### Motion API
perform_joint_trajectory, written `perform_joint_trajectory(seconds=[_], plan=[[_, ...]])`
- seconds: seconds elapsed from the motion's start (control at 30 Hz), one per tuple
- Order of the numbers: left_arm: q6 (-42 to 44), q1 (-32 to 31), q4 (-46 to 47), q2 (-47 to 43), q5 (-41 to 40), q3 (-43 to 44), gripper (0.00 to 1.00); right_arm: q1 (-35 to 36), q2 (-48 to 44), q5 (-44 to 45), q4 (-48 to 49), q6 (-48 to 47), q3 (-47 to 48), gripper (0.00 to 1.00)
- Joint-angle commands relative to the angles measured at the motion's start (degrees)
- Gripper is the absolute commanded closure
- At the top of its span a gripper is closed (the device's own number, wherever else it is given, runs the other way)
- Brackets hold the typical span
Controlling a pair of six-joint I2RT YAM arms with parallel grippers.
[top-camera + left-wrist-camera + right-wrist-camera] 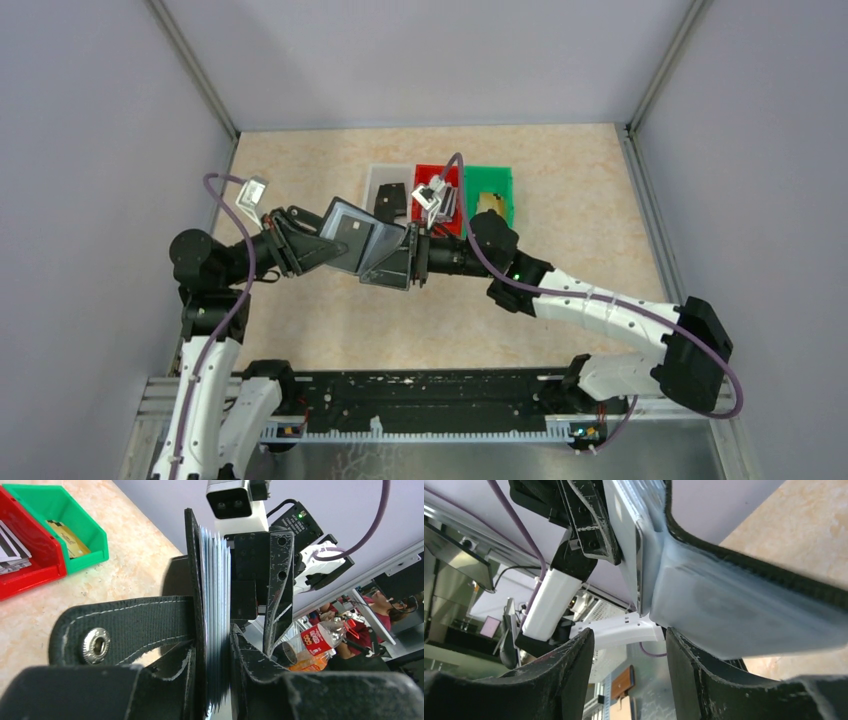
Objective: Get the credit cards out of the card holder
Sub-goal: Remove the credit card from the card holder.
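Bins (490, 177) sit beyond card holder (383, 252) clamped in left pincer (322, 240).

Blk card holder (352, 236), open (midair)

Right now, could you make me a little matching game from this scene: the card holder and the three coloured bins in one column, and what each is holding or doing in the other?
Things:
1. card holder
2. white bin
3. red bin
4. green bin

States:
A. holds a gold-tan card
B. held in the air by the left tool
C. holds a black item
D. holds silvery cards

Pairs: 1-B, 2-C, 3-D, 4-A
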Motion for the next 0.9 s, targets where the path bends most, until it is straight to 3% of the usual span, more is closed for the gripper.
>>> perform_joint_trajectory(seconds=[0.0, 0.17, 0.47, 0.67, 0.87], plan=[[2.0, 0.1, 2.2, -1.6, 0.2, 3.1, 1.0, 1.2, -0.3, 1.8, 11.0, 3.1, -0.5, 0.47], [-3.8, 0.1, 6.6, -1.7, 2.2, 2.0, 1.0, 1.2, 0.3, 1.5, 14.1, 3.5, -0.1, 0.48], [-4.8, 0.1, 6.7, -2.2, 2.4, 2.8, 1.0, 0.9, 1.5, -0.6, 16.3, 4.7, 1.6, 0.5], [-6.4, 0.1, 8.1, -2.6, 2.5, 2.0, 1.0, 0.4, 2.5, -1.3, 18.0, 4.9, 2.5, 0.59], [0.4, 0.1, -0.8, -3.3, -2.3, 1.7, 1.0, 0.3, 5.8, 0.9, 21.6, 6.4, 3.4, 0.61]])
